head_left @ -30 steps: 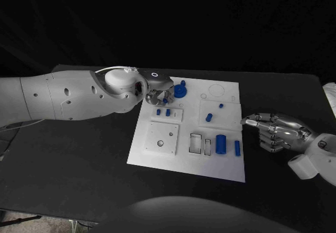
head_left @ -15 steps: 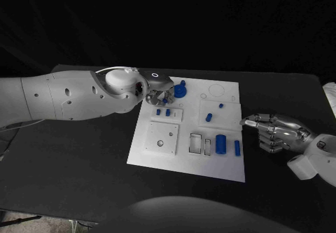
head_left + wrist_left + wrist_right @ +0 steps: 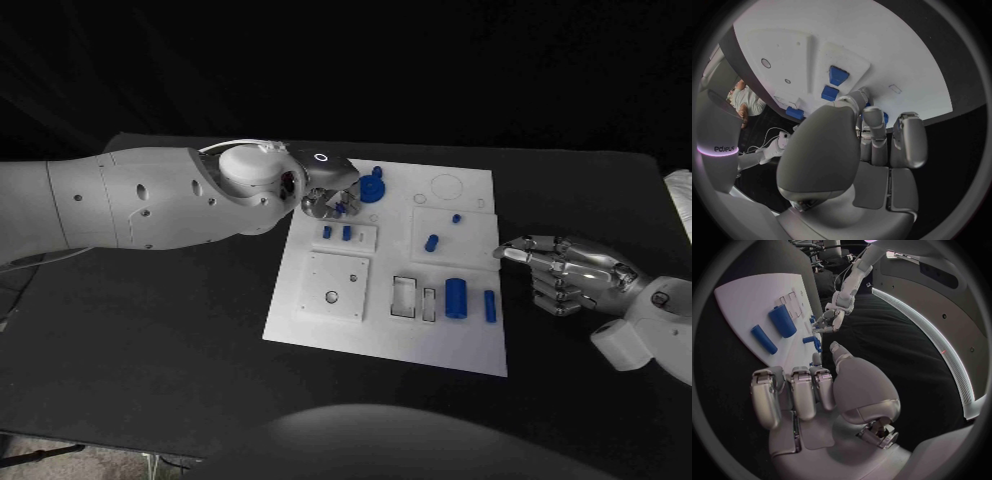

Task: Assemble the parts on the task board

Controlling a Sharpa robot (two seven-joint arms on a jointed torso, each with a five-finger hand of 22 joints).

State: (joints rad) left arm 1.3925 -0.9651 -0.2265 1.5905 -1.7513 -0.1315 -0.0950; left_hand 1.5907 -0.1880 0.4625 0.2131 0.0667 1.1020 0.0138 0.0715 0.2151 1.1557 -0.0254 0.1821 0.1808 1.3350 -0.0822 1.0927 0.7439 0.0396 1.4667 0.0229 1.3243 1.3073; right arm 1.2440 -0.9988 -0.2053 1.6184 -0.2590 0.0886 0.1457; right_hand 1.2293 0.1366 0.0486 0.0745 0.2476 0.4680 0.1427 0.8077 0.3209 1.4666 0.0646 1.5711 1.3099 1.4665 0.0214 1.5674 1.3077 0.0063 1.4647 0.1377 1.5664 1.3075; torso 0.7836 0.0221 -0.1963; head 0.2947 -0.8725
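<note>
While the task board [image 3: 387, 340] lies mid-frame, the left hand [image 3: 326, 193] pinches a small blue part [image 3: 338, 206] at its upper left; the right hand [image 3: 570, 272], fingers curled, holds nothing at right.

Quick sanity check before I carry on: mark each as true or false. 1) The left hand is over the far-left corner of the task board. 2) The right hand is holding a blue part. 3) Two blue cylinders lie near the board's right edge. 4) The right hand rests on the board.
1) True: the left hand is at the far-left corner of the task board.
2) False: the right hand has its fingers curled on nothing.
3) True: a thick cylinder and a thin cylinder lie side by side.
4) False: it sits off the board, beside its right edge.
</note>
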